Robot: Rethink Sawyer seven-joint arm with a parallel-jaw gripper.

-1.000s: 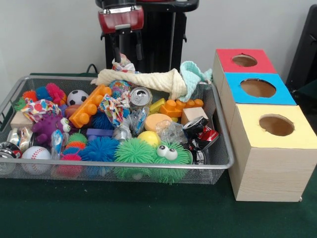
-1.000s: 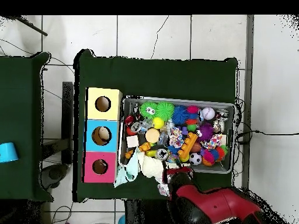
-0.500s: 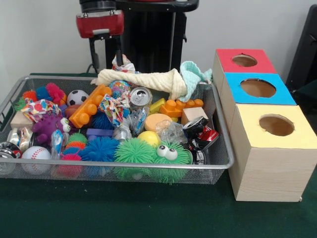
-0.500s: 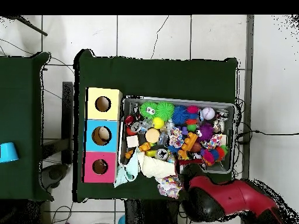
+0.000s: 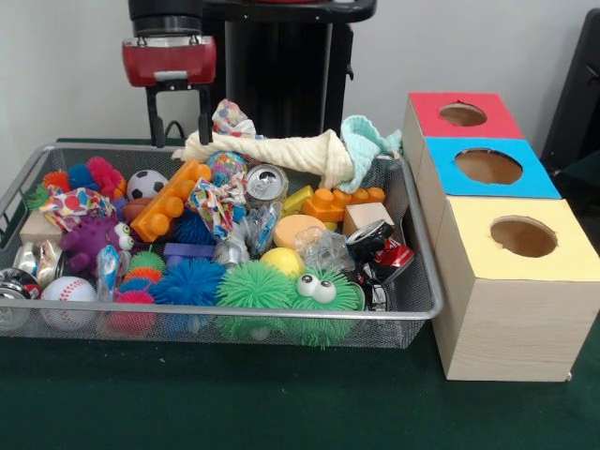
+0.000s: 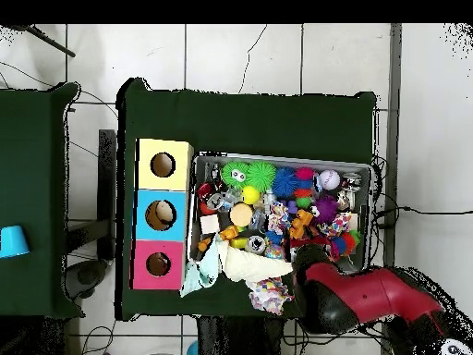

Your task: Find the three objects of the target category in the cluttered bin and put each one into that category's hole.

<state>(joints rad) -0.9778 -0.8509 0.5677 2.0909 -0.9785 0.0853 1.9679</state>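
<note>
The claw (image 5: 177,117), fingers apart and empty, hangs above the wire bin's (image 5: 281,321) far edge, tilted over tightly packed toys, close to the draped cloth (image 5: 272,150).

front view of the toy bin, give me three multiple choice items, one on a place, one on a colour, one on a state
1. Where does the soccer ball lie in the wire bin?
A. far left part
B. near right corner
C. outside, on the table

2. Which colour tops the box nearest the camera?
A. red
B. blue
C. yellow

3. How is the pincer?
A. shut on a cloth
B. open and empty, above the bin's far left
C. inside a box hole

Answers: 1 A, the ball sits beside the orange block. 2 C, the yellow box stands in front. 3 B, its fingers hang apart with nothing between them.
</note>
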